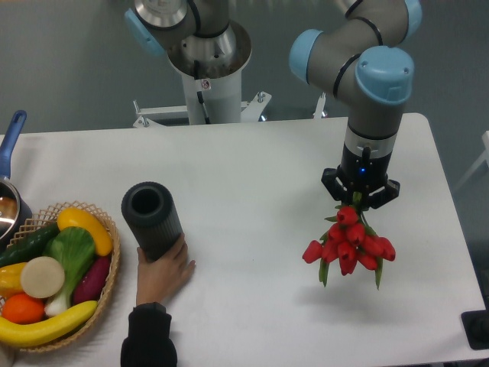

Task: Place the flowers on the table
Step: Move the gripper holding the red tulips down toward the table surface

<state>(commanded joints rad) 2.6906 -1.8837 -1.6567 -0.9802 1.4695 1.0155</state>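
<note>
The flowers (350, 246), a small bunch of red tulips with green stems and leaves, hang buds down from my gripper (359, 200) over the right part of the white table (260, 168). The gripper points straight down and is shut on the stems. The bunch is held a little above the tabletop, with its shadow on the surface just below and to the right. The fingertips are mostly hidden by the gripper body and the flowers.
A dark ribbed cylinder vase (151, 219) stands left of centre, held by a person's hand (162, 274). A wicker basket (103, 289) of vegetables sits at the front left. A pot with a blue handle (11, 138) is at the left edge. The robot base (205, 73) is behind the table.
</note>
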